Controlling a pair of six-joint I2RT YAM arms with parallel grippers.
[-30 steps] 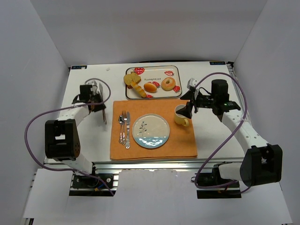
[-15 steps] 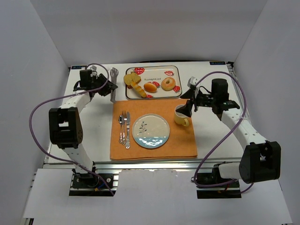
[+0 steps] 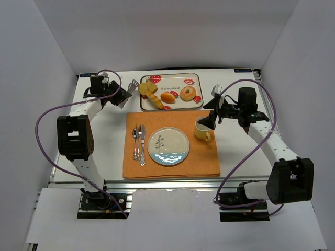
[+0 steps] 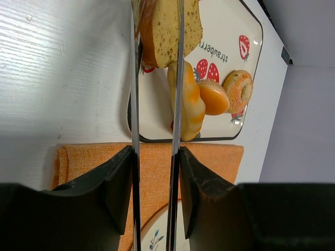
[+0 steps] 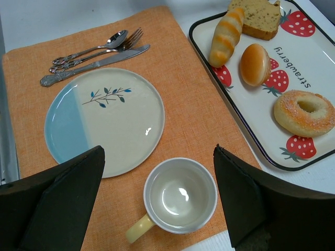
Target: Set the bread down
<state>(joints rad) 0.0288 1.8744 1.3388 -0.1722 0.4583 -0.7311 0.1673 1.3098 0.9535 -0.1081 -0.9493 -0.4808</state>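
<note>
Table (image 3: 104, 149): tongs (image 4: 134, 94) tips at tray (image 3: 170, 83) left edge.

bench (image 3: 99, 149): white, walled in on three sides | mat (image 3: 201, 157): orange cloth, flat on the bench, middle, towards the near edge | tray (image 3: 172, 83): white, dark rim, strawberry print, on the bench just behind the mat's far edge
</note>
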